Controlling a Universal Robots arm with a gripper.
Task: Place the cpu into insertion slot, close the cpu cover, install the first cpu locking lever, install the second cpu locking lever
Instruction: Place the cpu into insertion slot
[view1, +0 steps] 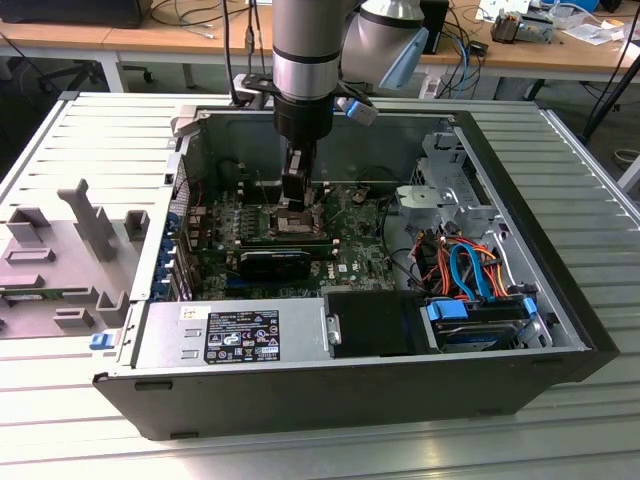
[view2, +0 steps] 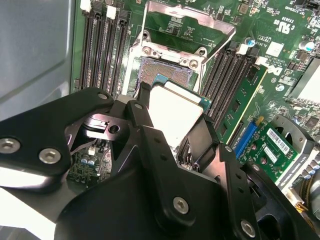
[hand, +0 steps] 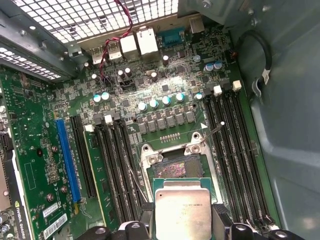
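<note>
So the arm (view1: 302, 60) is reaching straight down into the open PC case (view1: 350, 395), which lies on its side on the ribbed metal tabletop (view1: 560, 440). The jaws are clamped on the cpu (view2: 175, 112), pinching it by two opposite edges, silver top facing the cameras in both wrist views.

The chip isn't seated. In the first wrist view the cpu (hand: 182, 210) hangs over the near edge of the insertion slot (hand: 175, 167), and only a strip of the socket's dark centre is in plain sight past it. In the second wrist view the chip looks a bit tilted against the board. I honestly can't tell if one edge is touching the socket rim or floating just above it.

The cpu cover (view2: 190, 15) is flipped up and open on the far side of the socket in the second wrist view, with green board visible through its square window. A thin locking lever (hand: 215, 130) with a little ball tip sticks out free beside the socket, not hooked down.

Memory slots (hand: 235, 150) run along both sides of the socket, and a long blue slot (hand: 67, 160) sits further off on the motherboard. A grey plastic fixture (view1: 85, 235) sits on the tabletop at the exterior view's left, right beside the case.
</note>
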